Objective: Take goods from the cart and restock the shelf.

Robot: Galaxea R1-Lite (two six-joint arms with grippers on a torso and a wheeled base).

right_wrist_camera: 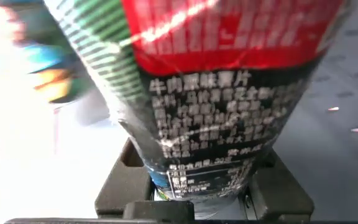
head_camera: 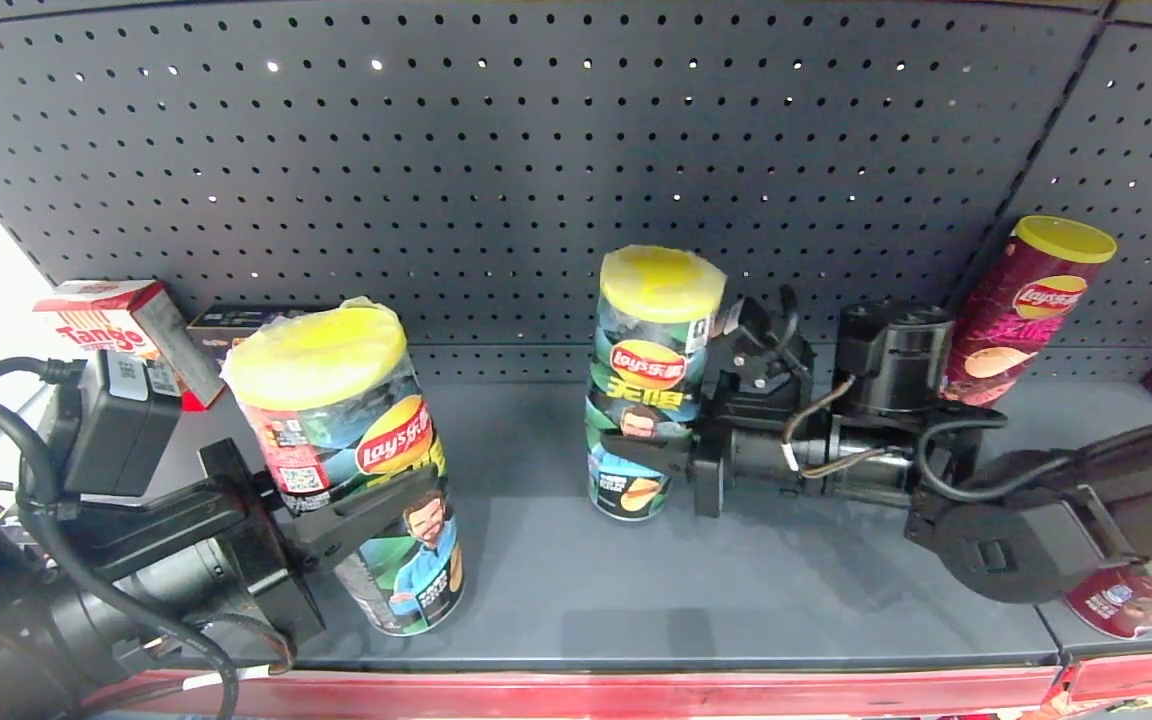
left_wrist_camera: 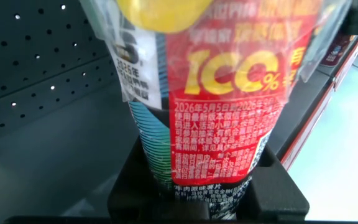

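Two green-and-black chip cans with yellow lids are on the grey shelf (head_camera: 736, 590). My left gripper (head_camera: 376, 500) is shut on the left can (head_camera: 346, 450), which is slightly tilted near the shelf's front edge. In the left wrist view the same can (left_wrist_camera: 210, 93) rises between the black fingers (left_wrist_camera: 278, 186). The middle can (head_camera: 648, 385) is upright in the middle of the shelf, and my right gripper (head_camera: 651, 450) is shut on its lower half from the right. In the right wrist view that can (right_wrist_camera: 229, 93) sits between the two pads (right_wrist_camera: 120, 186).
A maroon chip can (head_camera: 1031, 305) leans against the pegboard at the back right. Another maroon can (head_camera: 1141, 595) stands at the front right. A red-and-white box (head_camera: 111, 325) and a dark box (head_camera: 236, 320) stand at the back left. A red strip (head_camera: 636, 695) edges the shelf front.
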